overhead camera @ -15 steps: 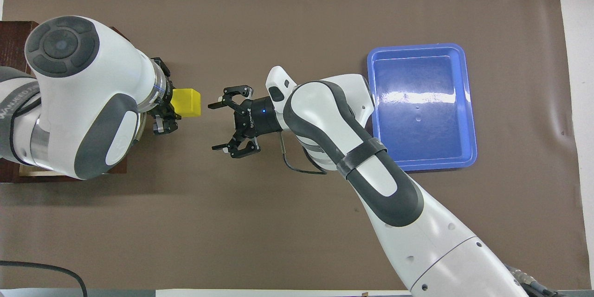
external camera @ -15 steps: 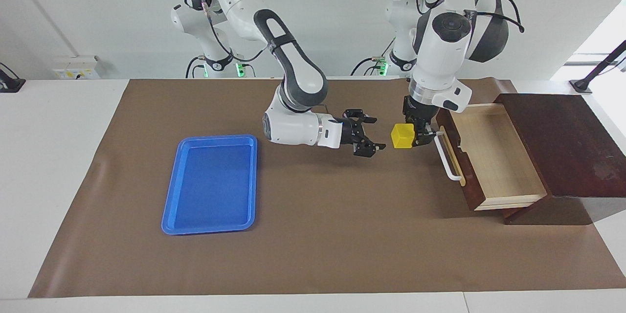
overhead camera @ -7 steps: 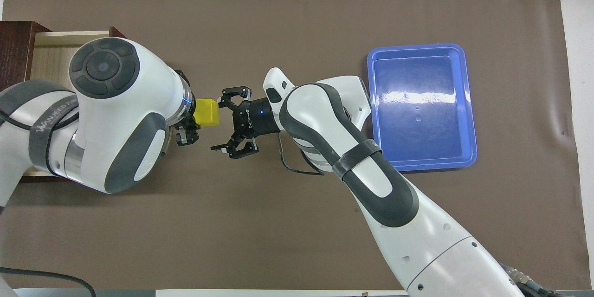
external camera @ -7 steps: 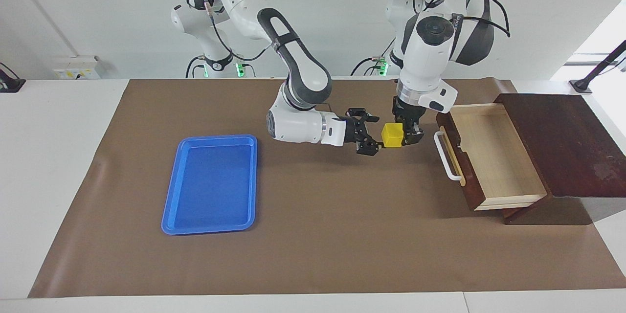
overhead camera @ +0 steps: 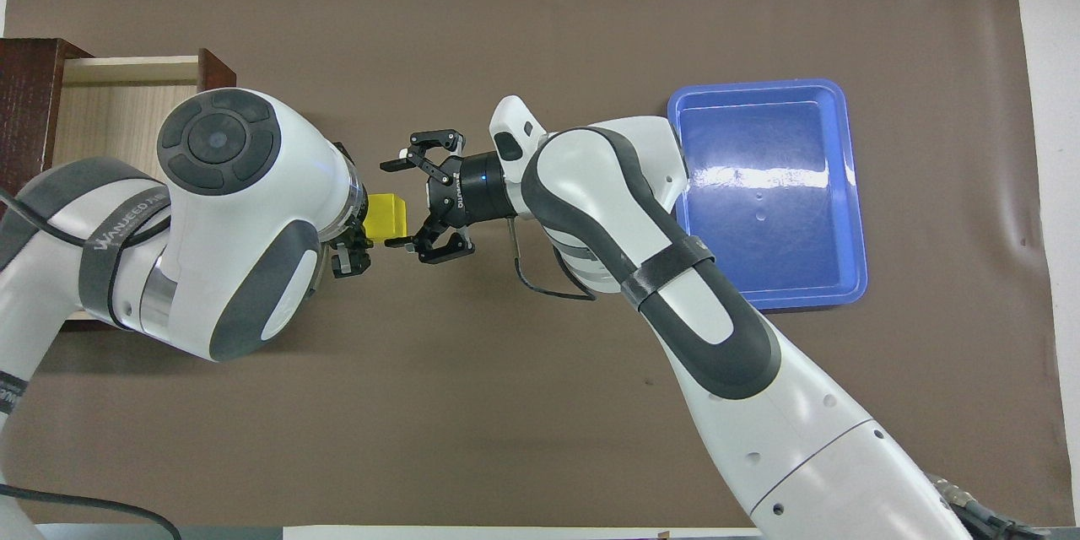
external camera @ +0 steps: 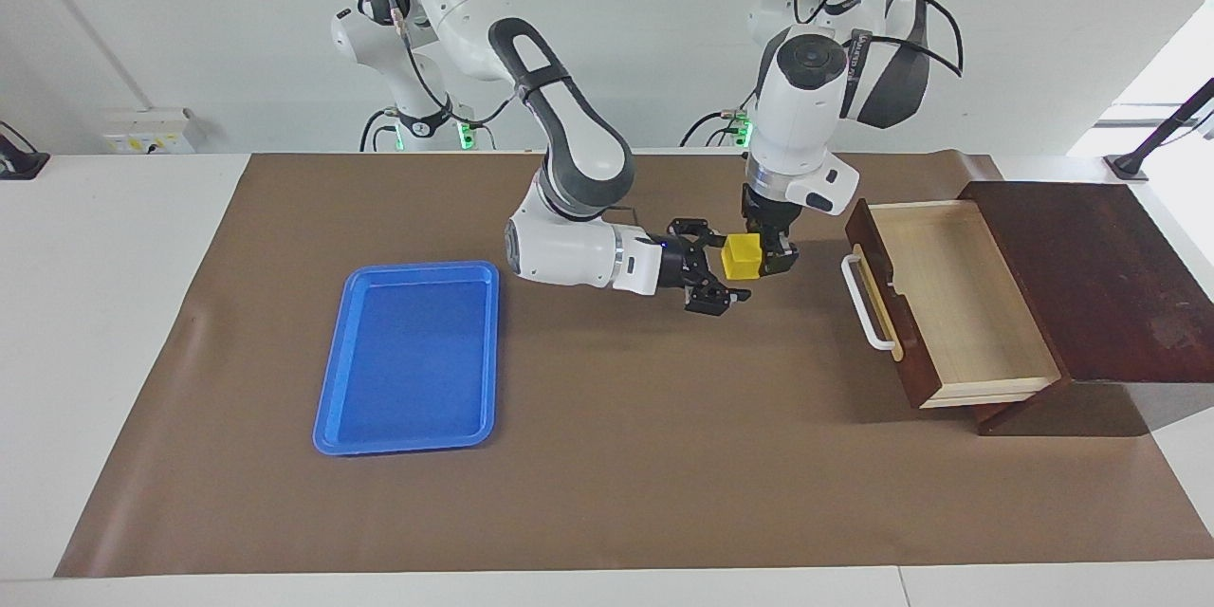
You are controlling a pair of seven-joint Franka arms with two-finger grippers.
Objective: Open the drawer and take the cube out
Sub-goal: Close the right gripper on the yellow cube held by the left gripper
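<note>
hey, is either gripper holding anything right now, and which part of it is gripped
The left gripper holds the yellow cube by its side faces, up in the air. The right gripper is open around the cube, holding nothing yet.

Blue tray [external camera: 408, 360] flat on brown mat [external camera: 616, 493], toward right arm's end.

Readable only in the overhead view: "WANJEED", in pale capitals on the dark grey band [overhead camera: 118, 224] wrapped round the white left arm [overhead camera: 219, 219], above the desk's left-arm end. "ROBOTIQ" is on the right gripper. No other legible lettering, numbers or signs anywhere.
</note>
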